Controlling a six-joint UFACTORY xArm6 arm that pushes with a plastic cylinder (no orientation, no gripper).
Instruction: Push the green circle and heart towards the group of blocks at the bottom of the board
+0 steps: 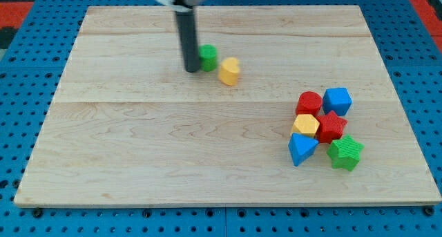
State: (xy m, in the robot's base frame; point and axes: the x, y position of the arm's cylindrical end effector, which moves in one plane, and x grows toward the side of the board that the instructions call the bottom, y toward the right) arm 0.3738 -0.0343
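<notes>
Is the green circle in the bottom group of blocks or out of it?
Out. The green circle sits near the view's top, against my tip, beside the yellow heart, far from the group containing the green star.

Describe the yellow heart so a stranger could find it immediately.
Start at the wooden board and look to its upper middle, where my tip stands. Right beside it sits the green circle, and just to the view's right and slightly lower lies the yellow heart. It is the only yellow block away from the cluster at the lower right.
</notes>
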